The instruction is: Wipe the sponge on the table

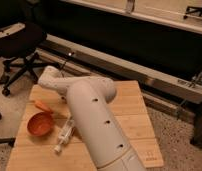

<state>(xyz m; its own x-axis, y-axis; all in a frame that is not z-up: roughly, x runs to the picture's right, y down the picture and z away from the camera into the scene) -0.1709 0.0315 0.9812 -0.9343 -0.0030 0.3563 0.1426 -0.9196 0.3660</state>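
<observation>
My white arm (94, 120) stretches from the bottom of the camera view across the light wooden table (131, 107) to its far left corner. The arm bends at the wrist (50, 79), and the gripper sits low behind that bend, hidden from the camera; it is shut. The sponge is hidden, and I cannot tell whether anything is held.
An orange bowl (40, 124) stands at the table's left, with an orange-handled scoop (43, 106) just behind it. A white tube (65, 135) lies beside the arm. A black office chair (19, 42) stands left of the table, and a long metal rail (144, 75) runs behind it.
</observation>
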